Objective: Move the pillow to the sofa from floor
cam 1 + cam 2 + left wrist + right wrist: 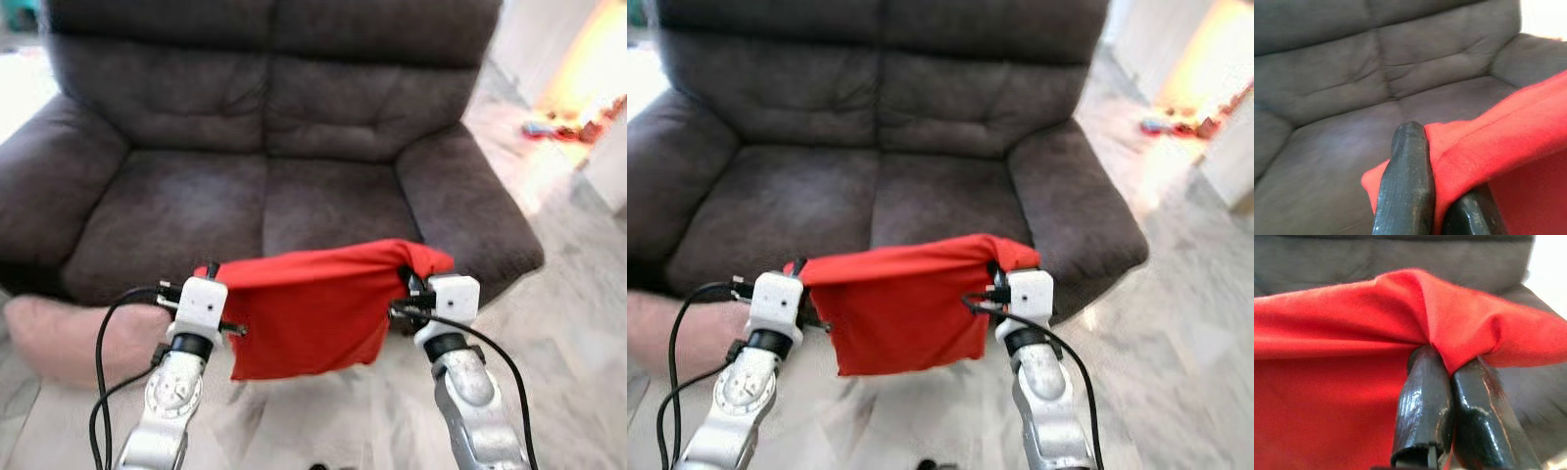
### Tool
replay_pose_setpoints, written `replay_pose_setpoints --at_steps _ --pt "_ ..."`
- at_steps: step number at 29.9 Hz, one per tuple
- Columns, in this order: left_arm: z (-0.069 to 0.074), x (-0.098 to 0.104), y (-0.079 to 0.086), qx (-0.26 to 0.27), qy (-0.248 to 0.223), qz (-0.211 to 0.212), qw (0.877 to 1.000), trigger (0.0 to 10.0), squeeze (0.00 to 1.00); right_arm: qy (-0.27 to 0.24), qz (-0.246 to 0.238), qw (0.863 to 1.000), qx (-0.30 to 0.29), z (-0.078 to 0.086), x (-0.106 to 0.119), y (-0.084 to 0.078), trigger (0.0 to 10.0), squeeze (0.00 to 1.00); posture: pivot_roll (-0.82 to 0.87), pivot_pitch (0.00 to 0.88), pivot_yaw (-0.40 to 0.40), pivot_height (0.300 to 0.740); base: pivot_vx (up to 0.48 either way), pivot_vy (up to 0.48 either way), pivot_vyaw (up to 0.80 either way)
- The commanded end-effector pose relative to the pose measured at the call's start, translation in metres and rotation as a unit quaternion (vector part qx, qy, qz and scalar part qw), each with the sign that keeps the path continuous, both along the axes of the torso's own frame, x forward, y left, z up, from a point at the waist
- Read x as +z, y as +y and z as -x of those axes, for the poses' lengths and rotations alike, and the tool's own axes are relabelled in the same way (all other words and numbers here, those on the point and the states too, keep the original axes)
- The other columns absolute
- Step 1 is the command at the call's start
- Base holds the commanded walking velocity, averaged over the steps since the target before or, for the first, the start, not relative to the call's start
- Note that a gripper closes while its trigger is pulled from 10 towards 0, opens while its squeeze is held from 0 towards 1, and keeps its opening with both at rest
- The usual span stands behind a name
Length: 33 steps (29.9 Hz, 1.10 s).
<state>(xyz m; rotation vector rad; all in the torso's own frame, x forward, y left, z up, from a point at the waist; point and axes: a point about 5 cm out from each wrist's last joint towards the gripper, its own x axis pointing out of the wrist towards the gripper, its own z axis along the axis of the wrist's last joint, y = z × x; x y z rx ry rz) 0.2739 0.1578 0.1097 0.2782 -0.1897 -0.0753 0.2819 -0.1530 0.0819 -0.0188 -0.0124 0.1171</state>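
Observation:
A red cloth (312,305) hangs flat between my two arms, just in front of the dark grey sofa (274,147) and level with its seat edge. My left gripper (208,269) is shut on the cloth's left top corner (1449,147). My right gripper (411,282) is shut on the right top corner (1449,338), with the cloth bunched above its fingers (1422,406). The cloth's lower edge dangles above the floor.
A pink cushion (69,338) lies on the floor at the sofa's left front corner. Pale marble floor (578,323) spreads to the right. Small colourful objects (573,127) lie on the floor at the far right in bright light.

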Motion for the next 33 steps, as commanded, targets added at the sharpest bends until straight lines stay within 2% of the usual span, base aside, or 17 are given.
replay_pose_setpoints --at_steps 1,8,20,28,31,33 --pt "-0.002 0.017 0.017 0.033 -0.041 0.006 0.999 10.0 0.00 -0.025 -0.003 0.999 -0.046 -0.002 0.011 -0.021 10.0 0.00 0.13 0.090 -0.068 0.740 0.000 0.000 -0.80" --pt "-0.002 0.018 0.016 0.032 -0.043 0.008 0.999 10.0 0.00 -0.025 -0.004 0.999 -0.041 -0.003 0.011 -0.020 10.0 0.00 0.13 0.084 -0.069 0.740 0.000 0.000 -0.80" --pt "-0.002 0.018 0.015 0.031 -0.043 0.008 0.999 10.0 0.00 -0.033 0.013 0.999 0.003 -0.001 0.012 -0.010 10.0 0.00 0.13 0.083 -0.068 0.740 0.000 0.000 0.00" --pt "-0.001 0.018 0.015 0.033 -0.043 0.005 0.999 10.0 0.00 -0.034 0.011 0.999 0.019 0.002 0.012 -0.005 10.0 0.00 0.14 0.091 -0.069 0.740 0.000 0.000 0.77" --pt "-0.001 0.018 0.015 0.033 -0.042 0.004 0.999 10.0 0.00 -0.027 -0.007 0.999 0.018 0.002 0.010 -0.004 10.0 0.00 0.14 0.095 -0.069 0.740 0.000 0.000 0.00" --pt "-0.001 0.017 0.016 0.034 -0.041 0.003 0.999 10.0 0.00 -0.029 -0.001 0.999 0.020 0.002 0.011 -0.005 10.0 0.00 0.13 0.095 -0.069 0.740 0.000 0.000 0.00"
